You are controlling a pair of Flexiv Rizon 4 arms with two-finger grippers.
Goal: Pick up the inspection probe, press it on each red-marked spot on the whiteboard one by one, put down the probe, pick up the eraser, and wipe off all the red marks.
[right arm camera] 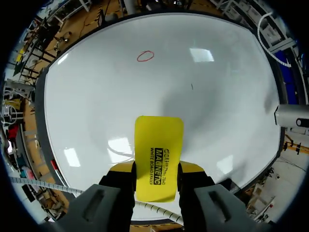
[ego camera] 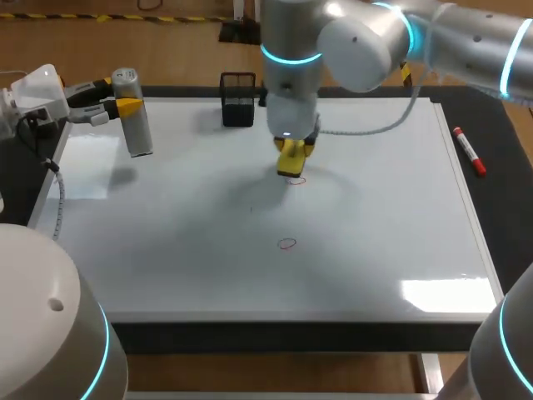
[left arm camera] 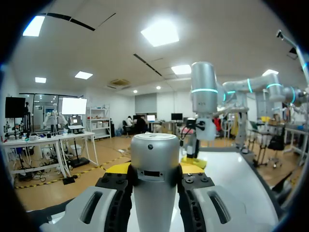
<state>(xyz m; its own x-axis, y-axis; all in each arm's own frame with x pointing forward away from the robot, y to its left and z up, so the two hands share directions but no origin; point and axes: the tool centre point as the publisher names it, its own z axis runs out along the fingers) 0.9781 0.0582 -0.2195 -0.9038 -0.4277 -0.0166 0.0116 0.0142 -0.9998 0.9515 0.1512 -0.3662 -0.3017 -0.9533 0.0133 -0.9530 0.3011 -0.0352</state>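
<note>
Over whiteboard (ego camera: 375, 233), head view: right arm (ego camera: 291, 75) vertical, eraser (ego camera: 291, 158) down at one red mark (ego camera: 296, 179) (second mark (ego camera: 287, 243) lies nearer me). Left wrist view: left jaws clamp upright probe (left arm camera: 154, 179). Right wrist view: right jaws clamp eraser.

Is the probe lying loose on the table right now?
No, the left gripper is shut on the probe, gripping the silver cylinder from both sides.

A black basket (ego camera: 237, 100) and a red marker (ego camera: 469, 151).
</note>
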